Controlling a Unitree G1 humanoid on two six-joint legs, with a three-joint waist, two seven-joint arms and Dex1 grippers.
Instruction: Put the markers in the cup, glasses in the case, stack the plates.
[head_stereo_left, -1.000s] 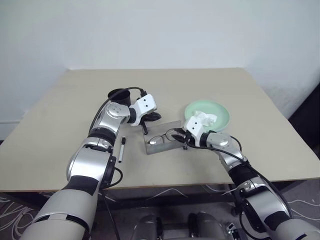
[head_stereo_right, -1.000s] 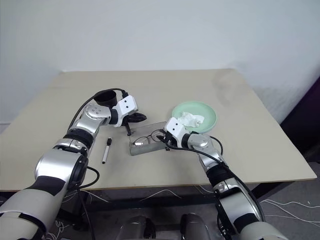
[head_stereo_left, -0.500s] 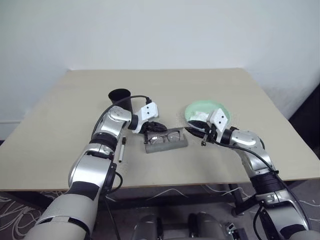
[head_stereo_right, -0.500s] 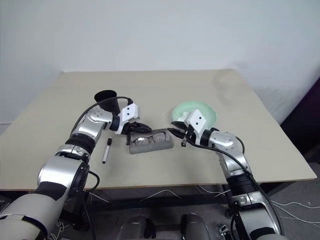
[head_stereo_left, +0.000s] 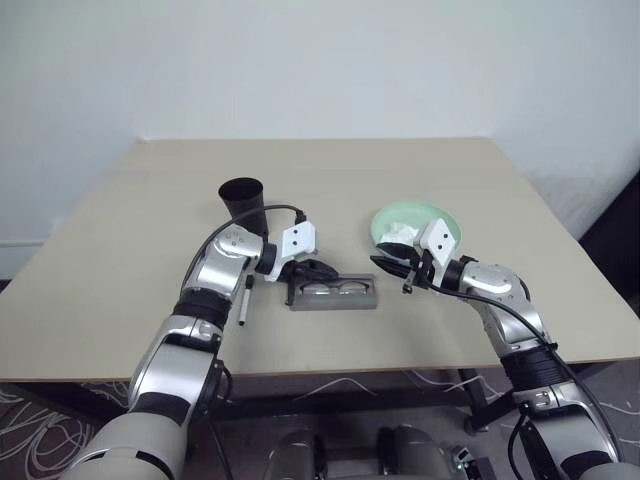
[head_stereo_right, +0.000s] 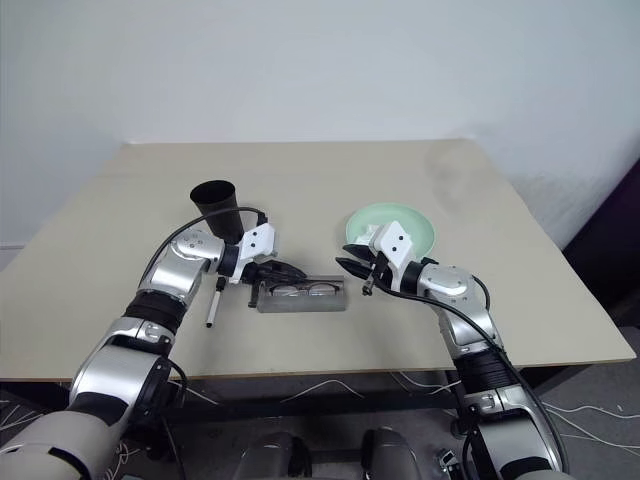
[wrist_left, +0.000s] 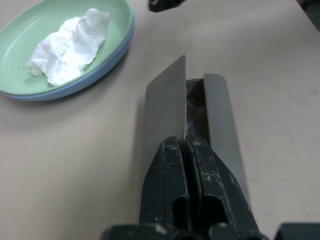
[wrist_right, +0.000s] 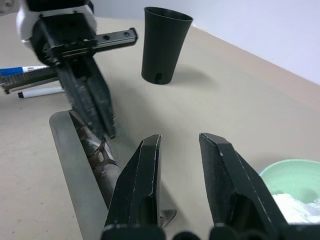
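Glasses (head_stereo_left: 333, 290) inside case (head_stereo_left: 334, 301).

"What's on your feed besides the job itself?"

"I've got a pale beige table (head_stereo_left: 420, 170), square-cornered, matte, set against a plain white wall (head_stereo_left: 320, 60). A crumpled white tissue (wrist_left: 67, 47) sits toward the table's right side, bunched up with loose folds."

"Anything lower down?"

"Below the front edge I see a patterned grey floor (head_stereo_left: 20, 420) with thin white cables (head_stereo_right: 575, 408) trailing across it. At the far right there's a dark shape (head_stereo_left: 615, 235) beside the table; possibly furniture, but I can't make it out."
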